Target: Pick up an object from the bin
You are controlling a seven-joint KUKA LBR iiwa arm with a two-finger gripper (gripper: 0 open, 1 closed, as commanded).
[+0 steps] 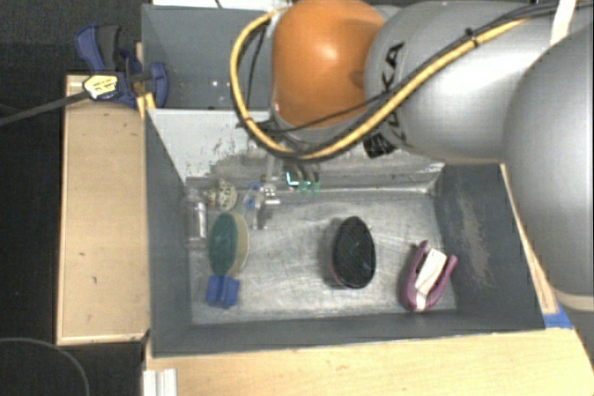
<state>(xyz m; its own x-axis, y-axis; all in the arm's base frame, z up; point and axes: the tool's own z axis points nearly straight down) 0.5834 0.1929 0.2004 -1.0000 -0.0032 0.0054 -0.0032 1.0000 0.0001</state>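
My gripper (286, 170) hangs under the orange wrist cover, low over the back of the bin floor, left of centre. Just below it lies a small silvery piece with a blue bit (260, 202). A small pale round thing (224, 195) lies a little further left. In front of those rests a dark green round pad with a blue end (225, 246). A black oval thing (353, 252) lies on the floor to the front right of the gripper.
A purple and white thing (426, 279) lies near the bin's front right corner. A small silvery cylinder (197, 220) lies along the left wall. The arm and its cables cover the bin's back right part.
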